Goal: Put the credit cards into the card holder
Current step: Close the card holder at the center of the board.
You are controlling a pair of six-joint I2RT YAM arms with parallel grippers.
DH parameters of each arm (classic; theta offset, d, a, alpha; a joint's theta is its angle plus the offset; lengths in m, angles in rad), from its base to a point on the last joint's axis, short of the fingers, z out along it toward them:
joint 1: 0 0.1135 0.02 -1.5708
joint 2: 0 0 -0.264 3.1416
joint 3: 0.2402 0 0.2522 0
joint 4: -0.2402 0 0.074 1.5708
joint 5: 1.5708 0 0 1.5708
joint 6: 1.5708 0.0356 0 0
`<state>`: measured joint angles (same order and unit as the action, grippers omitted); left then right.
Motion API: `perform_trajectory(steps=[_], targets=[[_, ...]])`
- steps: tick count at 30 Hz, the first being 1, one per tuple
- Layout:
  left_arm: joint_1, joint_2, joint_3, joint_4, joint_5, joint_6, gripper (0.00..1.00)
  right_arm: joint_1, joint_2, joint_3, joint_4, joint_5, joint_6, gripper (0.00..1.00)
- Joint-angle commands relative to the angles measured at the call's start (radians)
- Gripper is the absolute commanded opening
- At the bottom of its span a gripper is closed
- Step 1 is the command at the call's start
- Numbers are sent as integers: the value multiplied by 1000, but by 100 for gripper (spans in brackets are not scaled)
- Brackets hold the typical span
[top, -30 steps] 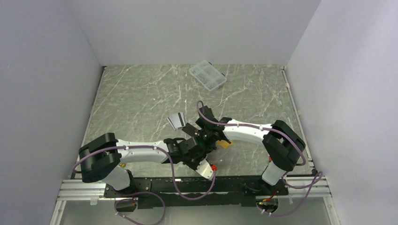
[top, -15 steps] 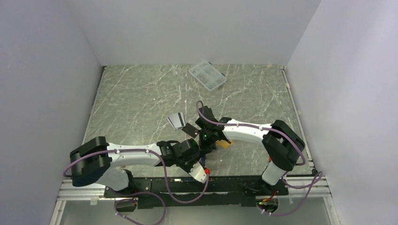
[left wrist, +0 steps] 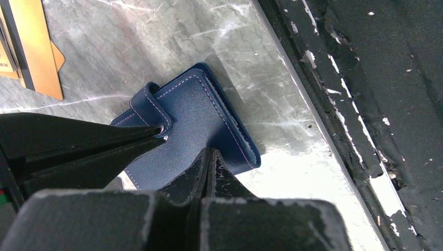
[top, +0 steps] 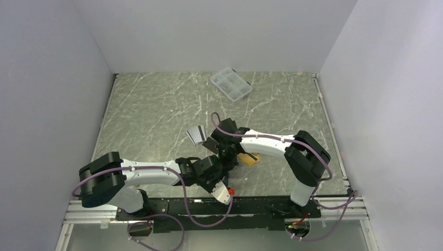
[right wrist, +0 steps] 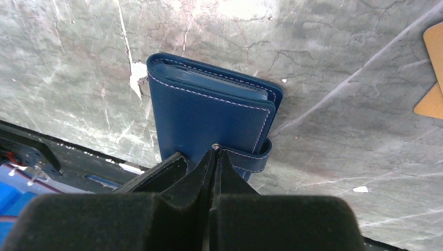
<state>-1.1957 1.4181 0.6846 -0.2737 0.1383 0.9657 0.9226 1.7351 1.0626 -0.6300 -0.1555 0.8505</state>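
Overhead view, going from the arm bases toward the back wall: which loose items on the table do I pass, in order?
orange-gold card → silver-grey cards → clear compartment box. The card holder cannot be made out in that view, so it is left out.

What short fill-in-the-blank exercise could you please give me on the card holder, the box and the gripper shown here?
1. The card holder is navy ____ in colour.
2. Its flap is folded over, so it is ____, not open.
3. The right gripper is shut at the holder's snap ____.
4. On the table, the clear compartment box sits near the ____ edge.
Missing words: blue; closed; tab; far.
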Motion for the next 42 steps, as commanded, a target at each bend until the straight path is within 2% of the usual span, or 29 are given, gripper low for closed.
perform_trajectory(steps=[1,12,20,31,35,42], targets=[[1,48,-45,70,0,34,0,55,132,-22,-18,102,-16,0],[-1,31,-56,76,6,27,0,102,218,5,-2,132,32,0],[-3,23,-59,77,18,36,0,103,284,58,-8,132,31,0],[-6,16,-49,56,30,38,0,96,365,40,64,139,84,0],[-9,17,-59,58,31,39,0,95,327,-16,110,154,134,0],[-10,22,-64,56,30,43,0,51,62,-110,131,203,168,0]])
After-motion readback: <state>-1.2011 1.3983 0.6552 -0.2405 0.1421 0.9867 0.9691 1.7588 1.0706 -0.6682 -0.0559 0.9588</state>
